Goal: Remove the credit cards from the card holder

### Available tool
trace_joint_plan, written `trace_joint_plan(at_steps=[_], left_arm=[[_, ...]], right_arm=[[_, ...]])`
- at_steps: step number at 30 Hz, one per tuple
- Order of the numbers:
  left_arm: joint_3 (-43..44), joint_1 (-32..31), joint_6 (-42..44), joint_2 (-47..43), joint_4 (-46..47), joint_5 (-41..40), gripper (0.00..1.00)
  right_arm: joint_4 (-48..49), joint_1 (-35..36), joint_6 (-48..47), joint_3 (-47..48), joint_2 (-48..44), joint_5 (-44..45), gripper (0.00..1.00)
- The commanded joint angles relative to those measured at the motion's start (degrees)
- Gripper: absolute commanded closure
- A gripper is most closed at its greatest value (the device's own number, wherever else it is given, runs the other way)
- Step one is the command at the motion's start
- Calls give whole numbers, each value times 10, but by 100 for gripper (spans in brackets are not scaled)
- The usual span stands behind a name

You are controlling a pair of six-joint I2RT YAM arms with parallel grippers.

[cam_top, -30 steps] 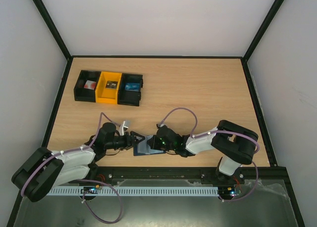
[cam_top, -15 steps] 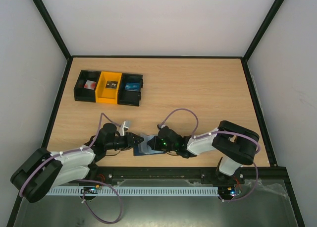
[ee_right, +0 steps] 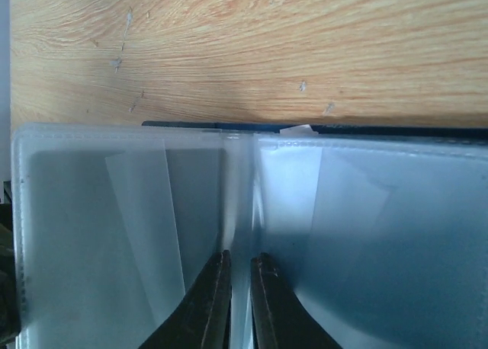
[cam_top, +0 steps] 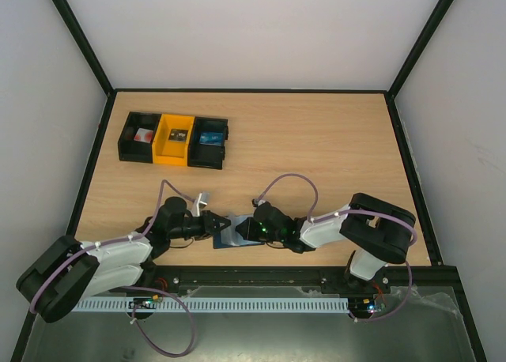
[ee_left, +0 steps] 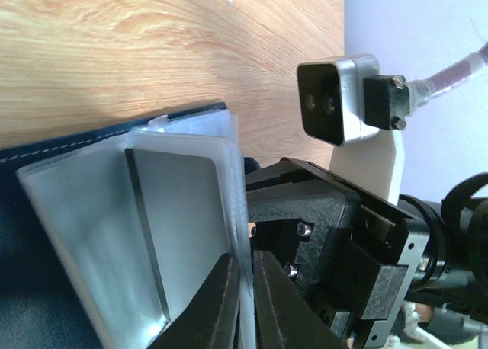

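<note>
- Navy card holder lies open on the table at the lower centre of the overhead view. It sits directly between the two tools, well apart from the row of bins at upper left.
- Bottom centre of the left wrist view: the left tool has its jaws narrow, nipping the free edge of one frosted plastic sleeve of the holder.
- Bottom centre of the right wrist view: the right tool also has its jaws narrow, slightly open over the central fold where two sleeves meet.
- Step in hand, as judged: spreading the sleeves to reach a card.
- To do this well, one tool should anchor the holder flat on the table. The other should grip the card itself, not the plastic alone, and draw it along the pocket opening. A pull across the pocket would likely drag the whole holder.
- Hidden: the credit cards are not clearly seen. A grey rectangle inside the sleeve in the left wrist view may be one. Pale shapes behind the frosting in the right wrist view can be neither identified nor counted.
- Obscured or too small: from overhead the tools cover most of the holder. No closing tab shows, and the bin contents are too small to name.
</note>
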Motion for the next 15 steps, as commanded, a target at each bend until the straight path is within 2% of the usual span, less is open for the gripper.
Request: trace_joint_plan(at_steps=[1,4,7,15], left_arm=[[12,-6,2,8,37,5,94],[11,-9,-2,20,56,8,97],[14,-17,-2,23,66,8,94],[23,-24,18,27,38,-4,97]], right_arm=[[-24,3,-5,-13,-8,12,89],[-23,3,-3,-13,-8,13,89],[-27,4,-3,-13,-9,14,86],[-38,3,-5,-14,-19,22,78]])
